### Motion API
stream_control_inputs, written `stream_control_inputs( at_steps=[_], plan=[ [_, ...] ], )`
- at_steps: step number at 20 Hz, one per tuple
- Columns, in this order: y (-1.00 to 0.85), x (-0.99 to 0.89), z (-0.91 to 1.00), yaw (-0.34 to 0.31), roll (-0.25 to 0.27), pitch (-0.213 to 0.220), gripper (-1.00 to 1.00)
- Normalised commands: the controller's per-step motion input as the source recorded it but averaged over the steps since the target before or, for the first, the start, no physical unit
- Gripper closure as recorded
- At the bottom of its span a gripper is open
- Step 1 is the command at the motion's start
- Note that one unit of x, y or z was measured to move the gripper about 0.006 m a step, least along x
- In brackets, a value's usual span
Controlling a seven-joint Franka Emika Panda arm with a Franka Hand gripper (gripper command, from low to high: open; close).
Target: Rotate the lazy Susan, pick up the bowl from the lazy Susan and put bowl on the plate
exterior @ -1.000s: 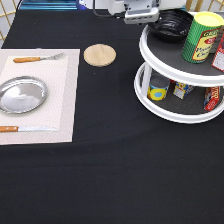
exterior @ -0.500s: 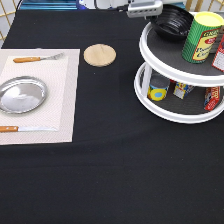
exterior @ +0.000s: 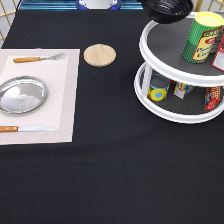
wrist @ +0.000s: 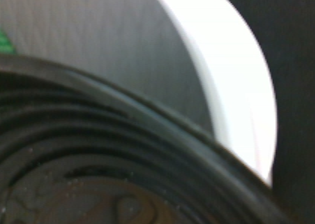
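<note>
While the bowl (exterior: 167,10) seemingly hangs above the lazy Susan (exterior: 150,47), black cloth (exterior: 110,170) spreads; claw unseen.

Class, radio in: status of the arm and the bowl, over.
Gripper out of exterior view. Glossy black ridged bowl raised, tilted above two-tier white lazy Susan's top tier. Shiny silver plate bare on placemat.

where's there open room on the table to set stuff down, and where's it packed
Bare black cloth spans the exterior view's bottom, below the placemat and lazy Susan, and the gap between them under the wooden disc. The silver plate is empty. Crowded: the lazy Susan's tiers with cans, and the black bowl tilted above its top rim.
</note>
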Motion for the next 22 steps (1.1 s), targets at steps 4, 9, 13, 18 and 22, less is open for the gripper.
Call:
stream_control_inputs(
  at_steps=[4,9,13,18,22],
  plan=[
    [-1.0,0.24,-0.06,0.0,0.014,-0.102,1.0],
    [-0.92,0.16,-0.17,-0.037,0.0,-0.16,1.0],
    [-0.75,0.07,-0.06,-0.102,0.014,-0.13,1.0],
    [-0.56,0.06,-0.05,-0.164,0.023,-0.122,1.0],
    [-0.36,0.02,-0.11,-0.235,0.008,-0.131,1.0]
  ],
)
